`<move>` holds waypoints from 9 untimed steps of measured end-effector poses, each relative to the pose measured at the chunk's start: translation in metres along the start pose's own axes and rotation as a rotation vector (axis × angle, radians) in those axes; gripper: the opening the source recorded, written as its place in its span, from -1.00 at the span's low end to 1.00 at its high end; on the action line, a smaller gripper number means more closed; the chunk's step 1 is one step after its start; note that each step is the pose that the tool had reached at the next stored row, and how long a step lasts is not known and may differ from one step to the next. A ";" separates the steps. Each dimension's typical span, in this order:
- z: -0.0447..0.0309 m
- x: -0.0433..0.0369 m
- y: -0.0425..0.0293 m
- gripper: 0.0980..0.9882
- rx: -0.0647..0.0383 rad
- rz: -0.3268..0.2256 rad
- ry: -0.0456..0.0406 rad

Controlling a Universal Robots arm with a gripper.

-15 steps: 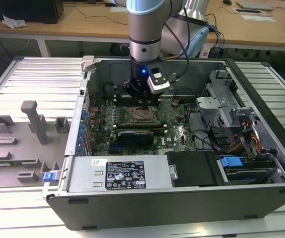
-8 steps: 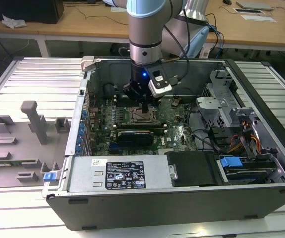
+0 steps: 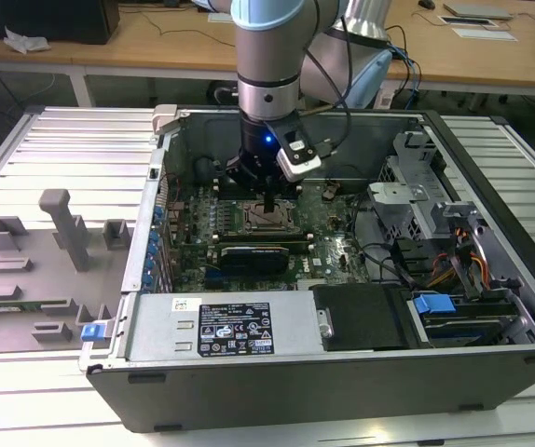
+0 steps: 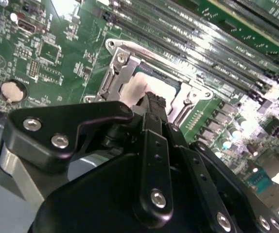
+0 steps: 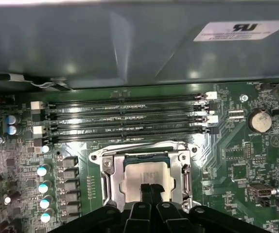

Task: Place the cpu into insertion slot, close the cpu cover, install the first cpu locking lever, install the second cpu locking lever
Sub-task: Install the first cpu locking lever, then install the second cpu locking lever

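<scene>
Fingers (image 5: 148, 191) pressed together into one narrow black tip, nothing pinched between them. Gripper (image 4: 155, 103) has that tip down on the cpu (image 5: 142, 175), near one edge of its silver-grey top (looks like contact in both wrist views). Cpu sits flat inside the insertion slot (image 5: 178, 154), in the green motherboard (image 5: 227, 155). Cpu cover (image 5: 185, 170) is down, its silver frame lying around the chip, which shows through the window. Locking levers: cannot tell their state. Four long black memory slots (image 5: 125, 119) run just beside the socket.

Exterior view: arm (image 3: 267, 56) comes straight down into the open computer case (image 3: 342, 372), gripper (image 3: 267, 198) over the socket (image 3: 267, 219), roughly mid-board. Grey fixture tray (image 3: 34, 270) sits outside the case, on the exterior view's left.
</scene>
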State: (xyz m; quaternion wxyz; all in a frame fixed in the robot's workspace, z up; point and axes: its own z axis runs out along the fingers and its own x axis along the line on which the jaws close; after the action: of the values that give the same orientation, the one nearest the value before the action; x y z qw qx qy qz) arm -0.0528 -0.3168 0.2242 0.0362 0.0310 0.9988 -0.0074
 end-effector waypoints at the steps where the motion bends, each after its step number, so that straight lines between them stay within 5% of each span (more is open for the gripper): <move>1: -0.0022 -0.0001 0.0000 -0.98 0.000 0.000 0.0000; 5: -0.0104 -0.0007 -0.0001 -0.98 0.001 0.000 -0.0001; 9: -0.0110 -0.0008 -0.0001 -0.98 0.003 0.000 -0.0003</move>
State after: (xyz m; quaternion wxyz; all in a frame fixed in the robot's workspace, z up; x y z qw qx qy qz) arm -0.0528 -0.3168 0.2352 0.0363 0.0310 0.9988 -0.0089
